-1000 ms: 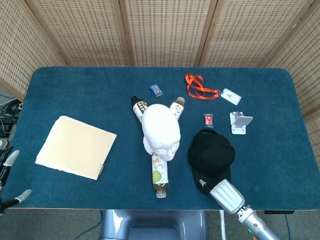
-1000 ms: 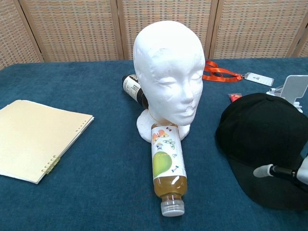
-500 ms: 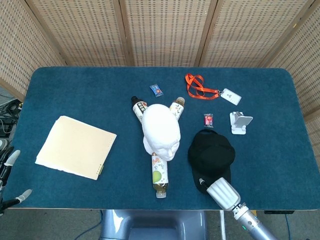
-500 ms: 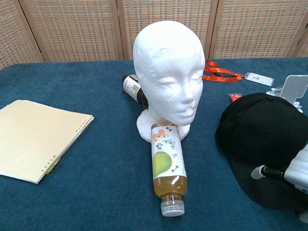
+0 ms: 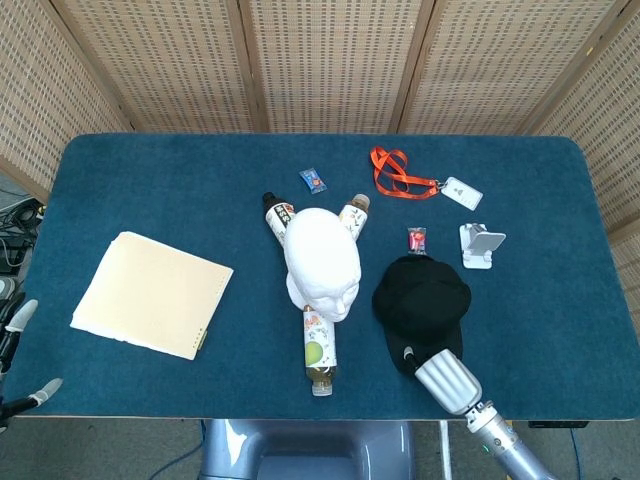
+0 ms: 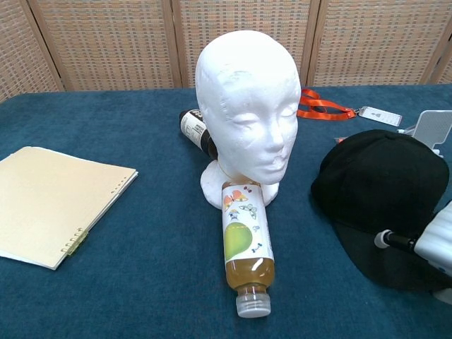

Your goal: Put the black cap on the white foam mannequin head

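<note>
The white foam mannequin head [image 5: 322, 262] stands upright mid-table, facing the front edge, bare on top [image 6: 247, 113]. To its right on the blue cloth is the black cap [image 5: 422, 298], brim toward the front edge. My right hand [image 5: 408, 357] reaches in from the front and grips the brim. In the chest view a white fingertip lies on top of the brim beside the hand [image 6: 432, 248], and the cap's crown [image 6: 385, 180] sits slightly lifted. My left hand [image 5: 15, 350] hangs off the table's left front corner, fingers apart, holding nothing.
A juice bottle [image 5: 319, 350] lies in front of the mannequin's base, with two more bottles [image 5: 276, 217] behind it. A cream notebook [image 5: 152, 294] lies at the left. A white phone stand [image 5: 480, 245], red packet [image 5: 417, 240] and orange lanyard [image 5: 398, 172] lie behind the cap, and a candy behind the mannequin head.
My right hand has closed in on the brim, and the cap has shifted a little left and away from the front edge, its crown rising. The left hand is unmoved.
</note>
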